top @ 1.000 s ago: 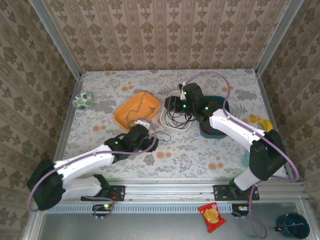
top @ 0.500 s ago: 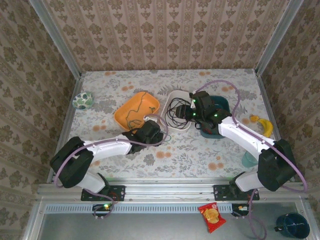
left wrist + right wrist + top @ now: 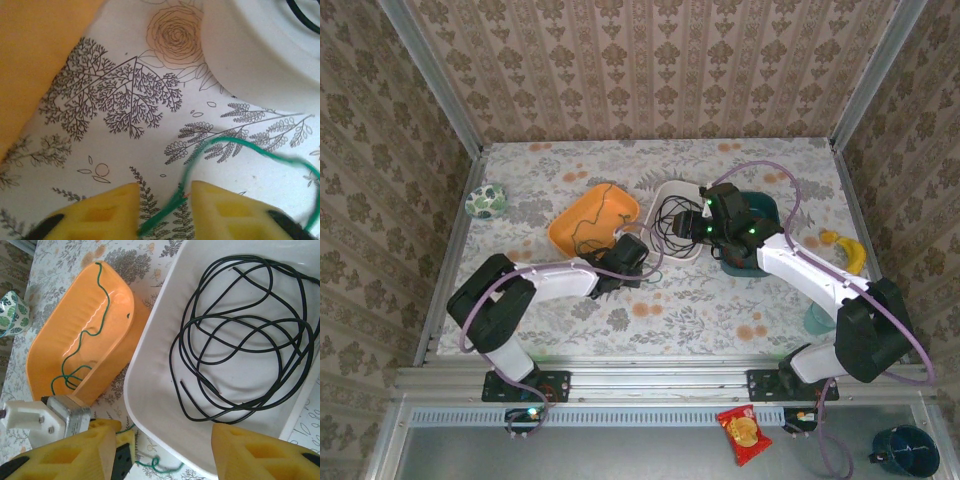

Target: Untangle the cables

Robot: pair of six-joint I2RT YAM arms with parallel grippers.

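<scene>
A green cable (image 3: 235,142) lies on the flowered cloth and runs between the yellow fingers of my left gripper (image 3: 164,192). Its jaws stand narrowly apart around the wire without pinching it. This gripper (image 3: 638,260) sits low between the orange tray (image 3: 570,228) and the white tray (image 3: 672,190). A loop of the same green cable (image 3: 155,463) shows by the white tray's corner. A second green cable (image 3: 106,290) snakes inside the orange tray (image 3: 55,340). A black cable (image 3: 190,396) lies coiled in the white tray (image 3: 160,405). My right gripper (image 3: 167,450) hovers open over that tray's near rim, holding nothing.
A teal bowl (image 3: 760,205) sits under the right arm. A banana (image 3: 845,248) lies at the far right, and a patterned cup (image 3: 485,200) stands at the left edge. A snack packet (image 3: 745,432) and a dark mug (image 3: 900,450) lie off the table in front.
My left arm has reached forward to the gap between the trays, and its jaws have narrowed around the green cable. The right gripper shifted right over the white tray, and is still moving slowly.
</scene>
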